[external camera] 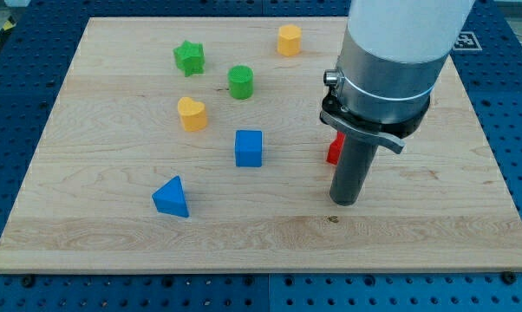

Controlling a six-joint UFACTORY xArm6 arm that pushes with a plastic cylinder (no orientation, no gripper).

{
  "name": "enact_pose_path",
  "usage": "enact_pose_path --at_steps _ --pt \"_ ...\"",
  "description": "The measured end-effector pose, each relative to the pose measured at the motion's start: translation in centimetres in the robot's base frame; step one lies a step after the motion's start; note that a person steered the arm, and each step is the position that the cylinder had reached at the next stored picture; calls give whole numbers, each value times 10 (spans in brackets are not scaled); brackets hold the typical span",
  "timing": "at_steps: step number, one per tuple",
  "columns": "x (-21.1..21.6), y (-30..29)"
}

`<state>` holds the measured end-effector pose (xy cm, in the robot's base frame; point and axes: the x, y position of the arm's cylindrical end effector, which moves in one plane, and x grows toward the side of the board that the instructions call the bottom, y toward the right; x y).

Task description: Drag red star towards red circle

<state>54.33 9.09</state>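
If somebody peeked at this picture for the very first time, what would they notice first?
The big white and grey arm at the view's right, ending in a dark rod; my tip rests on the wooden board. A bit of a red block peeks out from behind the rod, mostly hidden, so its shape can't be told. Next, the bright blocks at the view's left: a green star, a blue cube and a blue triangle.

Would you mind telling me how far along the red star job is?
Done: nothing visibly. In hand: my tip rests beside a red block, mostly hidden behind the arm; shape unclear. Left: the drag itself; no red circle shows, perhaps hidden too.
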Motion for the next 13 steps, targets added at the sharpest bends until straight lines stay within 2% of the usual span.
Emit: enact_pose_path --at_steps 2,5,9,13 --pt "0 0" --pt "-9 -31" --pt "-38 -14" --pt "-36 -12"
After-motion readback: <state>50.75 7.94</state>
